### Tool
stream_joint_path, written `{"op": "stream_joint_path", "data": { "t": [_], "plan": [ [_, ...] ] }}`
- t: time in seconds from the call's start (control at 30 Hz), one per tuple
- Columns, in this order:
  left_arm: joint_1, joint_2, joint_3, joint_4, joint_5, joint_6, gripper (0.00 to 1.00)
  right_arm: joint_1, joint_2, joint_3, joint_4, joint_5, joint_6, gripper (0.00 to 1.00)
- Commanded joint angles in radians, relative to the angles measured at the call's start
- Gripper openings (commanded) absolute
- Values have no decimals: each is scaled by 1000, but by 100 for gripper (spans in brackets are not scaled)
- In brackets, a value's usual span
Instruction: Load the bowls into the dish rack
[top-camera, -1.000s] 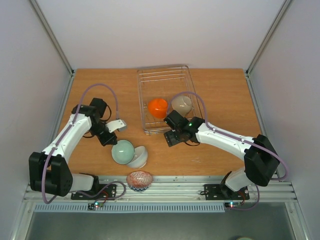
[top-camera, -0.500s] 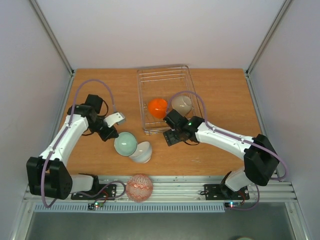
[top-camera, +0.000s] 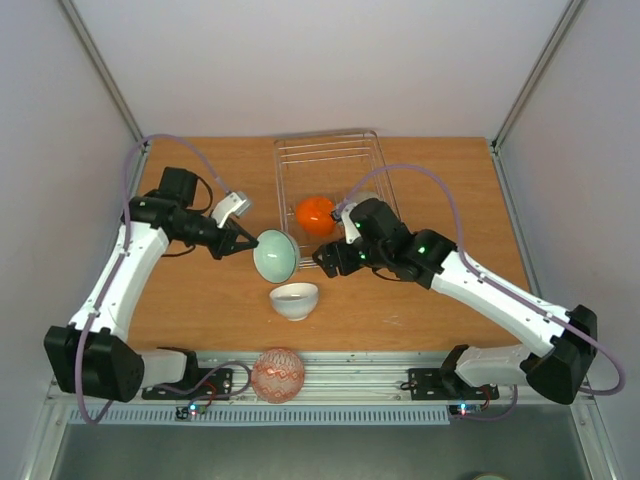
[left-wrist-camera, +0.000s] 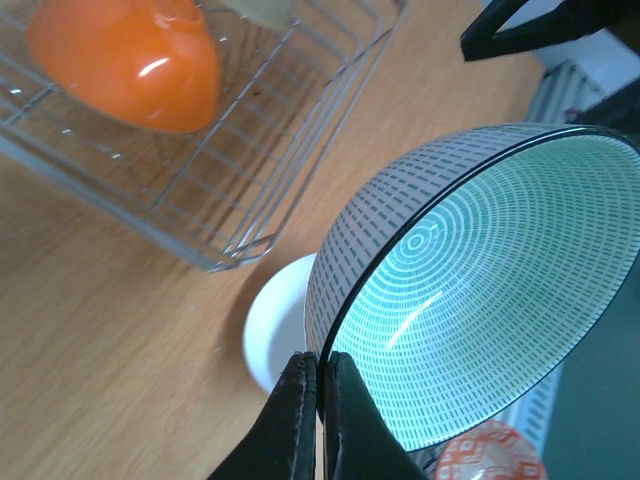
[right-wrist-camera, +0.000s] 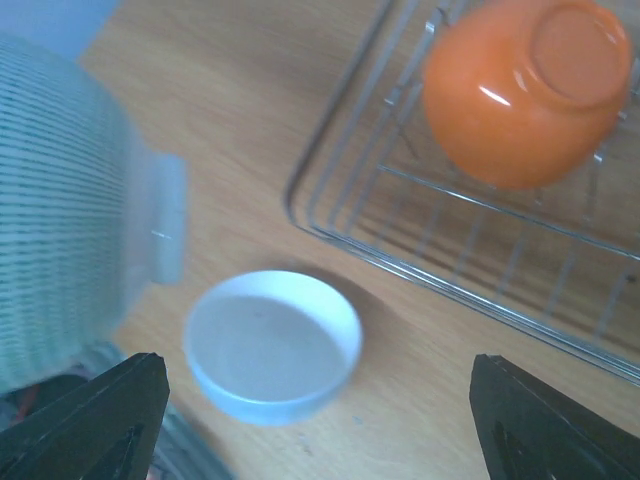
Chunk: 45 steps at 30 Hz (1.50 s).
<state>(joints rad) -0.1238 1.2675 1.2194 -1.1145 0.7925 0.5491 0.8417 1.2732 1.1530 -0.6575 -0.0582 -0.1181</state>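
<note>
My left gripper is shut on the rim of the blue-and-white patterned bowl, holding it tilted on edge above the table, just left of the dish rack. In the left wrist view the fingertips pinch that rim, bowl to the right. The white bowl stands upright on the table below it. My right gripper hangs open above the white bowl, nothing between its fingers. The orange bowl lies in the rack; the beige bowl beside it is mostly hidden by my right arm.
The red-patterned bowl lies upside down on the metal rail at the table's near edge. The rack's near-left corner is close to the white bowl. Grey walls close in the table on three sides.
My left arm lifted the patterned bowl off the white bowl and carried it right, toward the rack. The white bowl settled upright. The red-patterned bowl turned upside down. My right arm rose over the white bowl.
</note>
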Motion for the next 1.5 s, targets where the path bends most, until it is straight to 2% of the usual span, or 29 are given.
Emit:
{"op": "stream_joint_path", "data": {
  "t": [0.0,0.17,0.37,0.53,0.93,1.03,1.13,1.47],
  "plan": [
    [6,48,27,35,236,-33,0,7,-59,3,109,-190,-3,86],
    [5,112,36,-11,309,40,0,5,-112,-58,220,-323,17,91],
    [6,157,61,-66,385,111,0,2,-91,-103,334,-466,83,96],
    [6,143,55,-71,406,125,0,3,-56,-131,374,-473,107,98],
    [6,126,31,-96,427,170,0,3,-42,-191,482,-466,117,99],
    [6,128,20,-93,423,174,0,4,-39,-204,525,-463,162,99],
    [6,126,13,-88,418,170,0,3,-22,-196,534,-459,169,93],
    [6,135,-16,-81,418,169,1,3,13,-169,547,-478,173,62]
  ]
}}
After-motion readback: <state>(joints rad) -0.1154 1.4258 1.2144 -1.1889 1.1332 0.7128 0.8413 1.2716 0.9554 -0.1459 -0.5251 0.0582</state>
